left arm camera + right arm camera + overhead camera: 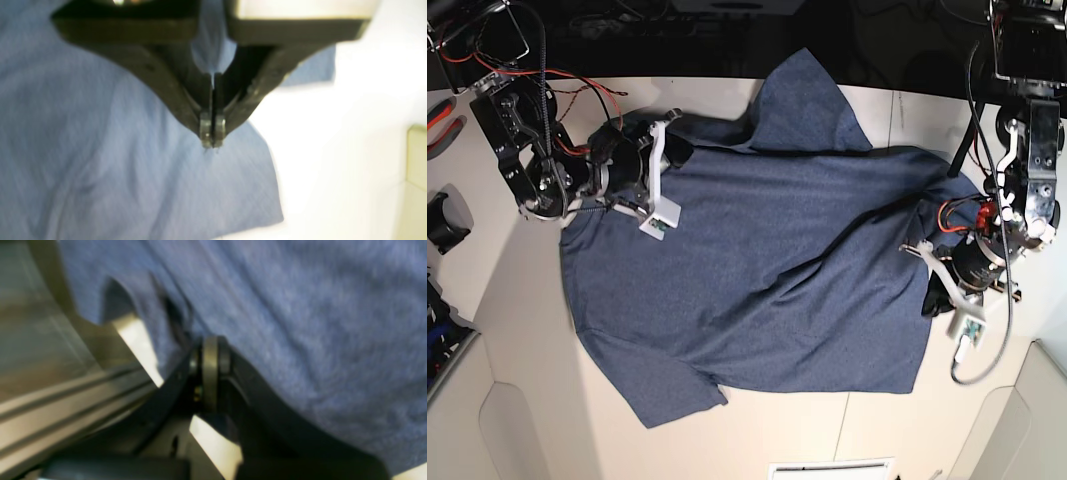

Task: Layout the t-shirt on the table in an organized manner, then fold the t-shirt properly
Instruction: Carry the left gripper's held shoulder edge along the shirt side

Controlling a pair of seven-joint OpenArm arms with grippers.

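Layout is underway: the right gripper [210, 350] pinches the t-shirt [757, 270] (plain side up); next, tug outward to flatten it on the table [757, 440].

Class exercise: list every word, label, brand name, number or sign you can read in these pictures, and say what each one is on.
None can be read.
The t-shirt shows only plain blue cloth; no lettering is visible on this side.
Both wrist views are too blurred to show any markings on the left gripper or the right gripper.

A robotics lab: exposed wiring [577, 95] and pliers [439, 112] beside the table [777, 430].
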